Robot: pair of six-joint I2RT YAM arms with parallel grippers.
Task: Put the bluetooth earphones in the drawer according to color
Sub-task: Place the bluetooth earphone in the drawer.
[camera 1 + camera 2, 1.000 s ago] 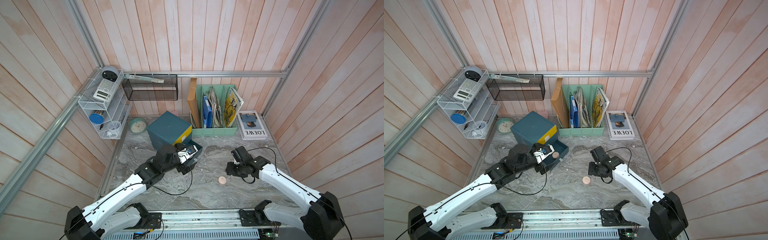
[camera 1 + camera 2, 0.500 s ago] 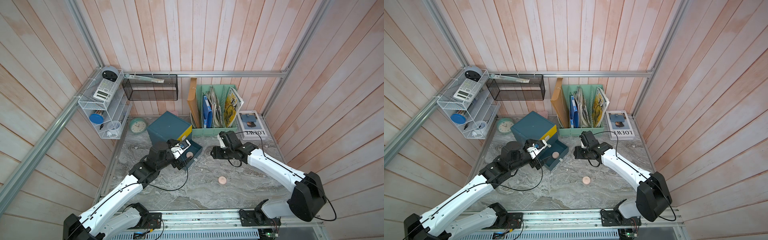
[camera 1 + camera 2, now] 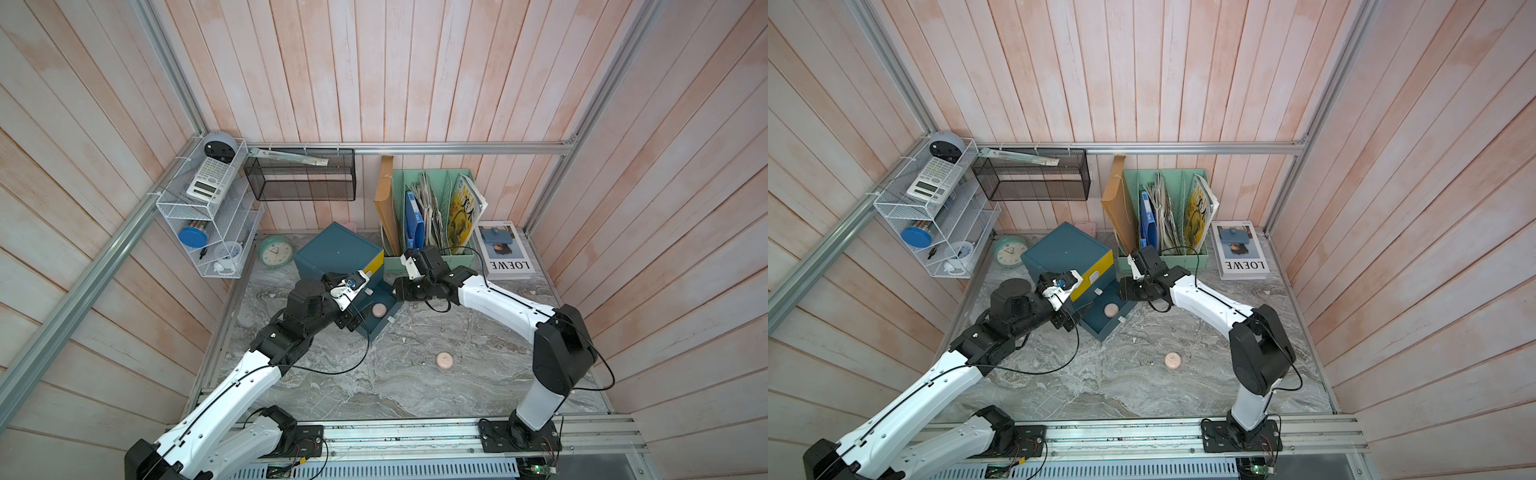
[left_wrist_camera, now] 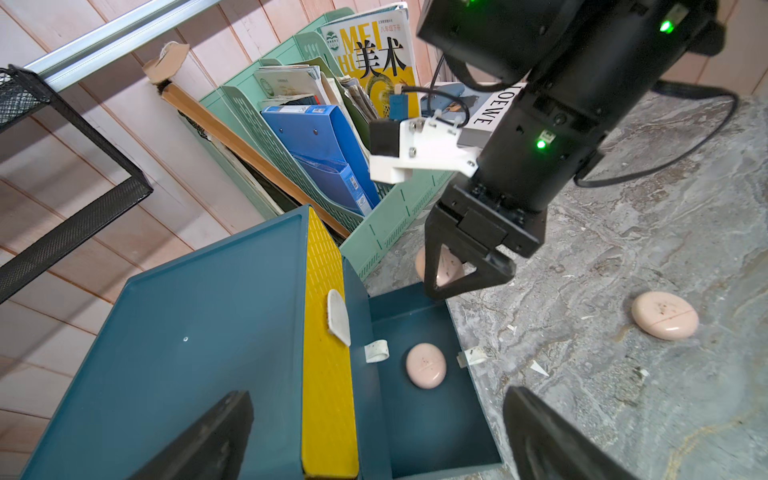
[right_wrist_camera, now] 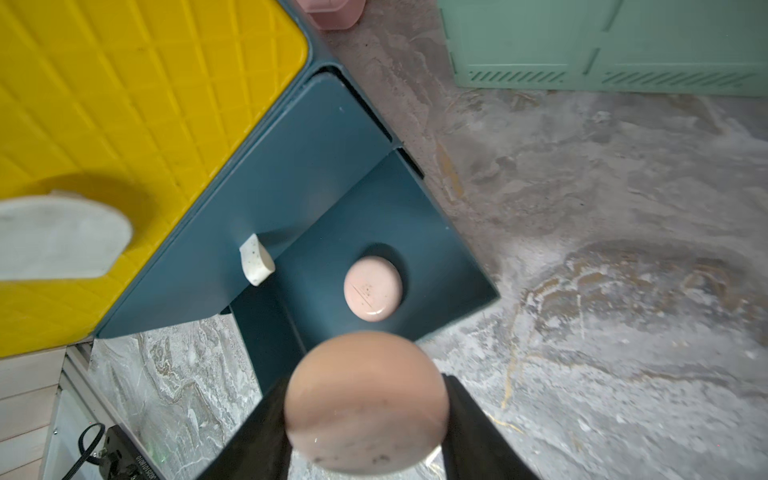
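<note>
Both top views look down from high above the front edge toward the back wall (image 3: pixel 374 75), covering the tabletop (image 3: pixel 415 386). The left wrist camera sits close over the teal drawer chest (image 4: pixel 199 332), facing the right gripper (image 4: pixel 442 276). The right wrist camera looks down past its held pink case (image 5: pixel 365 403) into that chest's open drawer (image 5: pixel 432 249).

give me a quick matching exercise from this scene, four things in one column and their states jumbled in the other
Things
1. right hand
2. left hand
3. yellow-fronted plastic top drawer
4. dark teal plastic bottom drawer

States
a. pulled out, with one pale pink rounded earphone case lying inside
b. wide open, holding nothing
c. shut on a second pale pink rounded case
d. pushed in

Pairs: 1-c, 2-b, 3-d, 4-a
</note>
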